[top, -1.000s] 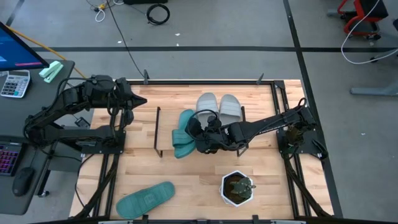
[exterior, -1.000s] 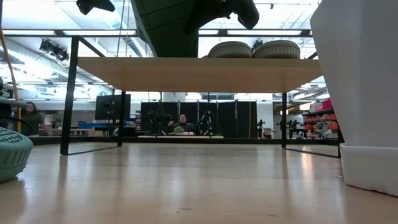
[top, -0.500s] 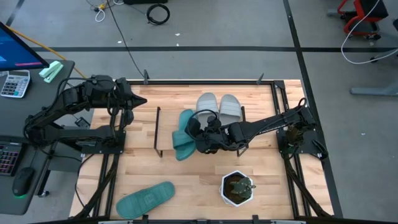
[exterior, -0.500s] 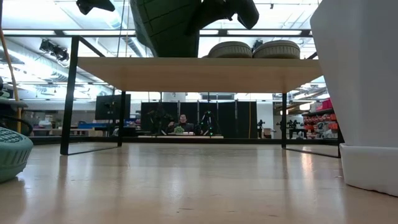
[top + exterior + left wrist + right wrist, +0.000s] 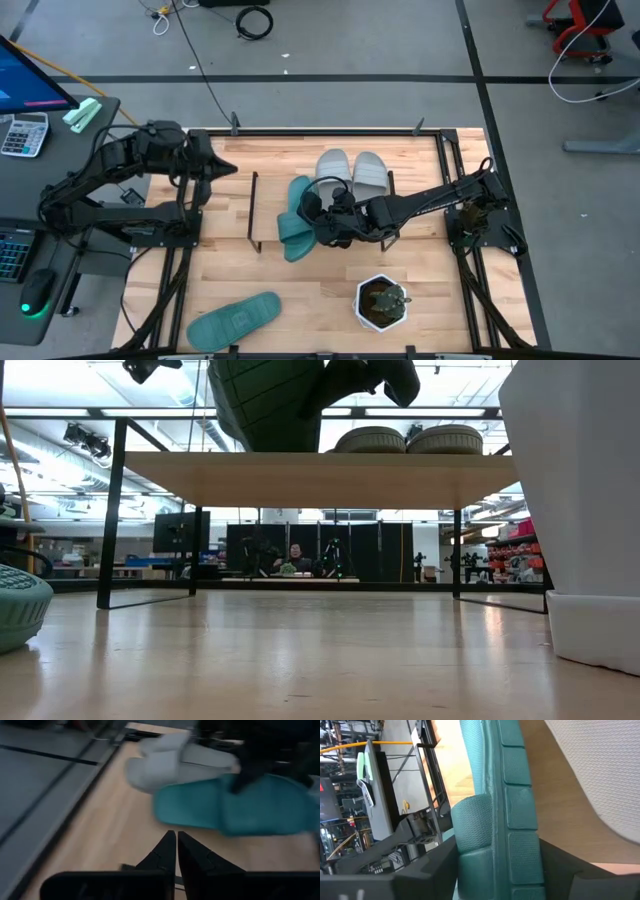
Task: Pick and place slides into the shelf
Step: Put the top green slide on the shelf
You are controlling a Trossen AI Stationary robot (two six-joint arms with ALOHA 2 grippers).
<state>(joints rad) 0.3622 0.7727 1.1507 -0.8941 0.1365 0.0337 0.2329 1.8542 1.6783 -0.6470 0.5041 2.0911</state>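
R gripper: my right gripper (image 5: 312, 218) sits over the shelf (image 5: 420, 215), fingers pinched on the teal slide (image 5: 293, 215). In R wrist view the slide's sole edge (image 5: 512, 810) runs straight between the two dark fingers, one each side, touching.

Held slide: I see it tilted, hanging off the gripper's tip toward the arm-free side, over the shelf's left part. In low view it hangs above the board (image 5: 320, 478), dark green sole (image 5: 265, 405) facing down, not resting flat as far as I can tell.

Grey slides: two grey slides (image 5: 352, 170) lie side by side on the shelf top, just beside the held teal one, toward the table's far edge. Low view shows both as humps on the board (image 5: 408, 439).

Other teal slide: 2nd teal slide (image 5: 233, 320) lies flat on the table near the front edge, well apart from both grippers.

L gripper: my left gripper (image 5: 222, 166) hovers near the table's far left, apart from the shelf. L wrist view shows its fingers (image 5: 162, 852) pressed together, holding nothing; teal and grey slides show beyond them.

Misc: white pot w/ plant (image 5: 382, 301) stands on the table in front of the shelf.
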